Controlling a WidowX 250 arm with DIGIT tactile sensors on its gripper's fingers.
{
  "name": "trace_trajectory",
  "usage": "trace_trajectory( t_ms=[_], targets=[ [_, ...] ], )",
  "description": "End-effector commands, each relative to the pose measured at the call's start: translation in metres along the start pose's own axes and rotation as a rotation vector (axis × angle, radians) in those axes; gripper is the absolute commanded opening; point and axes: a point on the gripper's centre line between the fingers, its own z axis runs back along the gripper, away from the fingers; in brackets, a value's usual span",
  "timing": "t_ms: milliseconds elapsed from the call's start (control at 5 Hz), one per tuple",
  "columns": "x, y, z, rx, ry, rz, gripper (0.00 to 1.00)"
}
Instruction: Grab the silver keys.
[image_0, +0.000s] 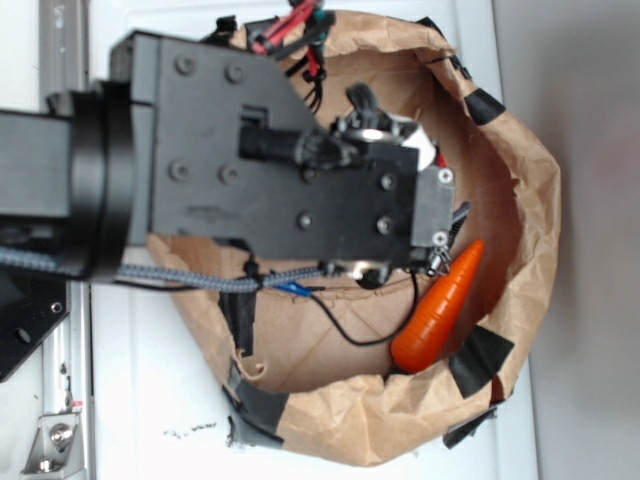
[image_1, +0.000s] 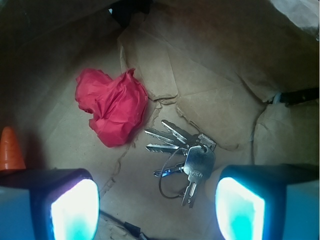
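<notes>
Closest to my wrist camera, the gripper (image_1: 157, 202) stands wide apart and holds nothing, its two fingers (image_1: 75, 205) glowing at the bottom corners of the view. Between them, slightly toward the right finger, lie the silver keys (image_1: 186, 156), fanned flat on the brown paper (image_1: 210, 90) lining the bag, their thin wire ring looping toward me. To grab well, I judge I should come straight down with the broad key head centred, low enough that the pads scrape under the flat blades, then close slowly. Beyond the keys and to the left sits a crumpled red wad (image_1: 115, 106), near but apart. At the left edge an orange carrot (image_1: 10, 149) pokes in, well clear.
</notes>
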Motion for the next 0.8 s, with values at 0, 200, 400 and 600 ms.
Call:
trace_trajectory(
  t_ms=[0,200,400,600],
  targets=[
    [0.014,0.009,-0.043,-0.035,0.043,0.006,1.00],
    [0.014,0.007,-0.054,-0.035,0.040,0.008,1.00],
    [0.014,0.007,-0.054,-0.044,0.017,0.000,1.00],
    [0.016,0.013,-0.052,-0.066,0.015,-0.008,1.00]
  ],
)
